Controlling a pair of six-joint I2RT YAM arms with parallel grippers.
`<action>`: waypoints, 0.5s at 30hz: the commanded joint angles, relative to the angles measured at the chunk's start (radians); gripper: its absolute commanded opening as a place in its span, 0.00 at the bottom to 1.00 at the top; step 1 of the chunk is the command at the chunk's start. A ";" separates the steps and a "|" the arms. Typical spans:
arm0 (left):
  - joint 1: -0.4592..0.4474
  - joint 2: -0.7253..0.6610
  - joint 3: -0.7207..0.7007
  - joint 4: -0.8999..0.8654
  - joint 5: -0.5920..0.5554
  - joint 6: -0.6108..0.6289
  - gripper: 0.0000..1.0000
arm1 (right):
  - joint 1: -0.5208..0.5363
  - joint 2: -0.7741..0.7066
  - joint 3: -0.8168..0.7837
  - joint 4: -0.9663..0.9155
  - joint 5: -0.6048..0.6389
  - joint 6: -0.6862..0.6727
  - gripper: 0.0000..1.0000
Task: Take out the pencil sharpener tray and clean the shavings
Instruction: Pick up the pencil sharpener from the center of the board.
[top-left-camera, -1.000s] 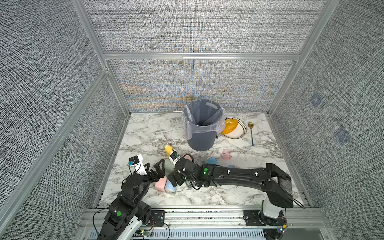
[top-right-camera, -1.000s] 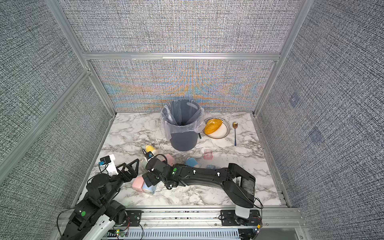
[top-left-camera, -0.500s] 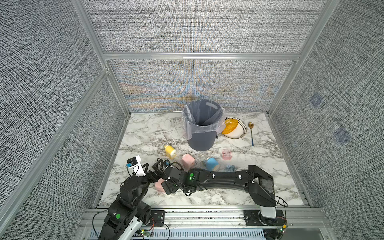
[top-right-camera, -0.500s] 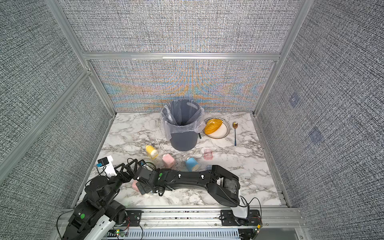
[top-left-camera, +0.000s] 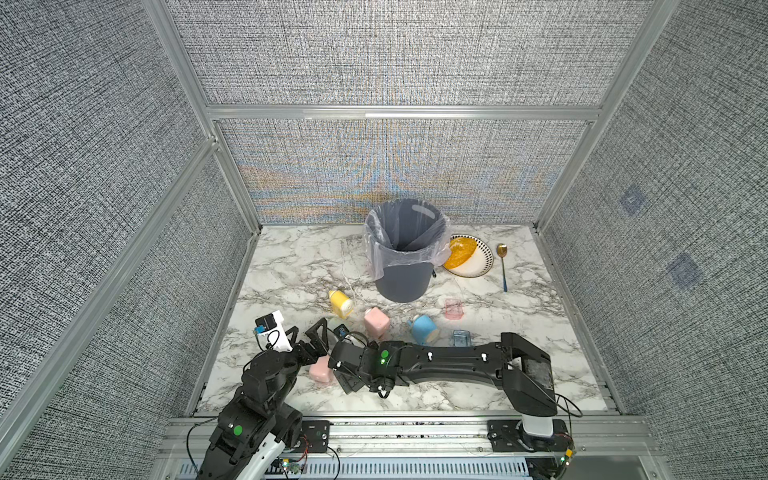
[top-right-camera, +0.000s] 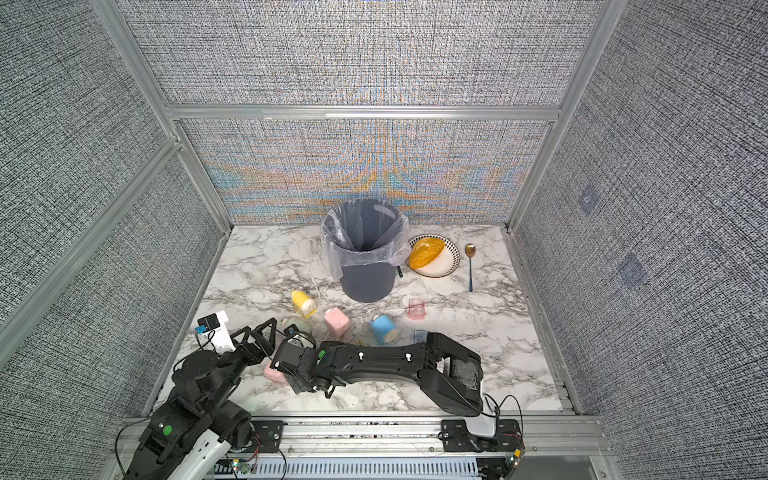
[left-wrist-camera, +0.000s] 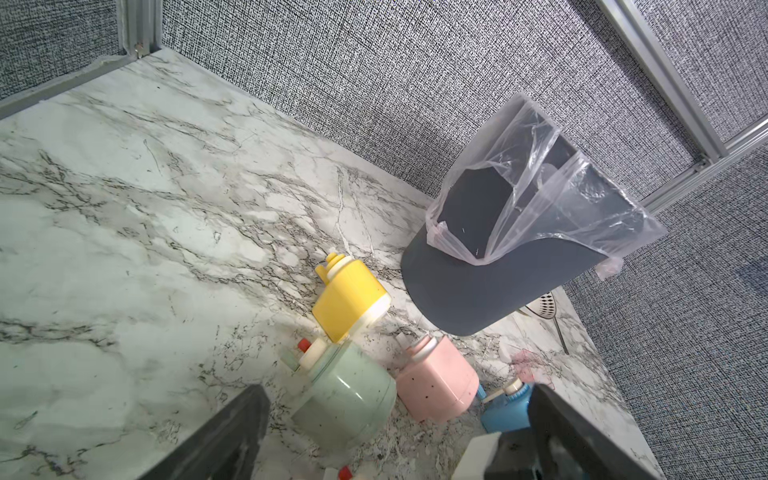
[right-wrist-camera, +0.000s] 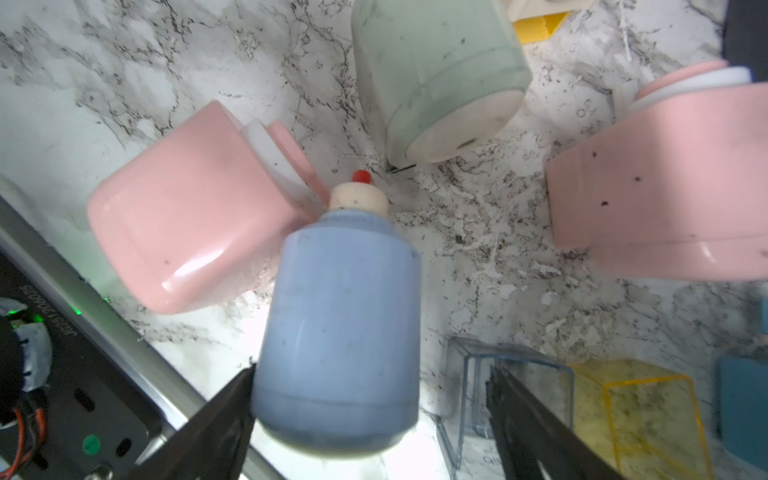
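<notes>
A blue-grey pencil sharpener (right-wrist-camera: 340, 332) stands between the jaws of my right gripper (right-wrist-camera: 372, 374). One finger (right-wrist-camera: 232, 399) touches its side and the other finger (right-wrist-camera: 519, 407) stands clear of it, so the gripper is open. A pink sharpener (right-wrist-camera: 187, 232) leans beside it, seen too in a top view (top-left-camera: 321, 370). Pale shavings (right-wrist-camera: 478, 232) litter the marble. A clear blue tray (right-wrist-camera: 511, 386) and a yellow tray (right-wrist-camera: 648, 411) lie loose nearby. My left gripper (left-wrist-camera: 395, 419) hangs wide open over a green sharpener (left-wrist-camera: 345, 399), holding nothing.
A lined grey bin (top-left-camera: 405, 249) stands at the back, with a plate (top-left-camera: 478, 266) and a spoon (top-left-camera: 503, 266) to its right. Yellow (top-left-camera: 340, 303), pink (top-left-camera: 377, 322) and blue (top-left-camera: 424, 328) sharpeners and a pink tray (top-left-camera: 453, 308) lie mid-table. The front rail (right-wrist-camera: 124, 332) is close.
My right gripper has moved toward the front edge and its jaws have narrowed round the blue-grey sharpener. The left gripper has stayed open and nearly still.
</notes>
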 joint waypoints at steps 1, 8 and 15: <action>0.001 0.004 0.000 0.026 0.004 0.003 1.00 | -0.002 -0.002 -0.012 0.008 0.010 -0.036 0.85; 0.000 0.004 0.002 0.028 0.012 0.003 1.00 | -0.002 0.007 -0.037 0.099 -0.033 -0.104 0.78; 0.001 0.008 0.000 0.033 0.023 0.003 1.00 | -0.001 -0.012 -0.087 0.181 -0.061 -0.156 0.69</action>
